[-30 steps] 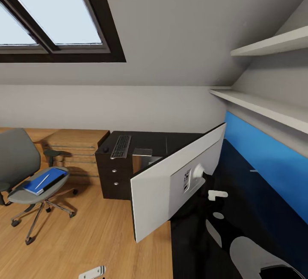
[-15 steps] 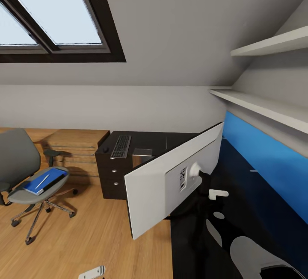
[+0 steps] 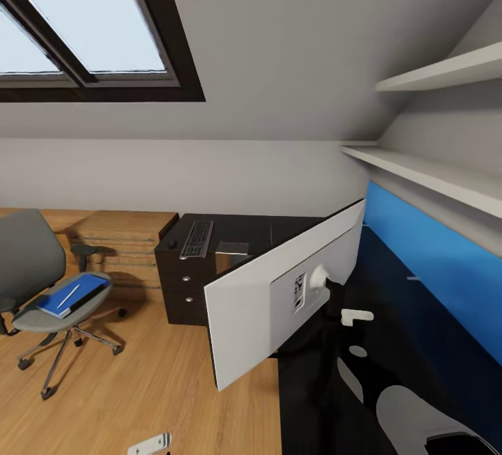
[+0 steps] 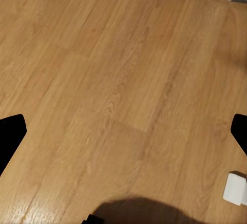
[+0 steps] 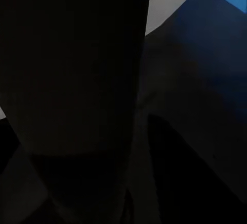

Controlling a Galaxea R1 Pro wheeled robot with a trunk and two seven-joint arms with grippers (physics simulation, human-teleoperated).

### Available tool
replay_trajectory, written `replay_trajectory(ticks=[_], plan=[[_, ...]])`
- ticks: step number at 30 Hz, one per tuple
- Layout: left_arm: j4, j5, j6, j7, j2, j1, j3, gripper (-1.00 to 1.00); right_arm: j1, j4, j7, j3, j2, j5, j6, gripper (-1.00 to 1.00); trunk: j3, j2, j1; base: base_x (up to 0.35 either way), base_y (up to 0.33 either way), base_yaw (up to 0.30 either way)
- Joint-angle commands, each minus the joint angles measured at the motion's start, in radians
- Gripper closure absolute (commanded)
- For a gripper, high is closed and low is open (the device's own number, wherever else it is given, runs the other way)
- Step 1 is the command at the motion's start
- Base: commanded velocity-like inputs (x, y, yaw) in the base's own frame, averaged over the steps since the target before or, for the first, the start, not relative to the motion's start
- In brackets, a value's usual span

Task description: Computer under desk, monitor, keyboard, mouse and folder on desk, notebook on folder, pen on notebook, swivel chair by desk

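Note:
The white-backed monitor (image 3: 279, 302) hangs tilted in the air to the right of the black desk (image 3: 258, 228). My right arm (image 3: 411, 406) reaches up to its dark stand, and the right wrist view is nearly black at close range, so the grip itself is hidden. On the desk lie the keyboard (image 3: 197, 239) and the mouse (image 3: 171, 244). The grey swivel chair (image 3: 35, 281) stands left of the desk and carries the blue folder and notebook stack (image 3: 73, 295) with the pen (image 3: 68, 295) on top. My left gripper (image 4: 123, 131) is open over the bare wooden floor.
A wooden drawer unit (image 3: 125, 242) stands against the wall between chair and desk. White shelves (image 3: 432, 176) run along the right wall above a blue panel (image 3: 432, 260). A grey box (image 3: 232, 248) sits at the desk's front edge. Open wooden floor (image 3: 153, 385) lies before the desk.
The monitor has shifted a little to the left, toward the desk, and now covers more of the grey box. The chair, keyboard and mouse have stayed put.

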Motion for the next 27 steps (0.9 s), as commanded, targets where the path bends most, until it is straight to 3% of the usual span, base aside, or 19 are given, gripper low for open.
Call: replay_trajectory(ticks=[1, 8, 21, 22, 23, 24, 27], plan=[[-0.003, 0.008, 0.003, 0.007, 0.0, 0.0, -0.002, -1.0, -0.001, 0.0, -0.006, 0.008, -0.001, -0.012, -0.006, 1.0, -0.001, -0.001, 0.0, 0.0, 0.0, -0.102], [-0.003, 0.008, 0.004, 0.008, 0.0, 0.0, 0.0, -1.0, -0.001, 0.0, -0.005, 0.008, -0.002, -0.012, -0.006, 1.0, 0.003, -0.001, 0.0, -0.044, -0.117, -0.164], [-0.008, 0.008, 0.0, 0.012, 0.002, 0.0, 0.003, -1.0, -0.001, 0.0, -0.005, 0.008, -0.002, -0.012, -0.006, 1.0, 0.004, -0.001, 0.0, -0.059, -0.249, -0.016], [-0.029, 0.01, -0.054, 0.01, 0.014, 0.0, 0.034, -1.0, -0.001, 0.0, -0.006, 0.008, -0.002, -0.012, -0.006, 1.0, 0.004, -0.001, 0.0, 0.0, -0.044, 0.0], [-0.074, 0.011, -0.064, 0.009, 0.019, 0.0, 0.07, -1.0, -0.001, 0.0, -0.006, 0.008, -0.002, -0.012, -0.006, 1.0, 0.004, -0.001, 0.0, 0.0, -0.022, 0.0], [-0.17, 0.012, -0.067, 0.009, 0.021, 0.0, 0.129, -1.0, -0.001, 0.0, -0.006, 0.008, -0.002, -0.012, -0.006, 1.0, 0.004, -0.001, 0.0, 0.0, -0.009, 0.0], [-0.275, 0.013, -0.035, 0.01, 0.019, 0.0, 0.183, -1.0, -0.001, 0.0, -0.007, 0.008, -0.002, -0.012, -0.006, 1.0, 0.004, -0.001, 0.0, 0.0, -0.005, 0.0]])
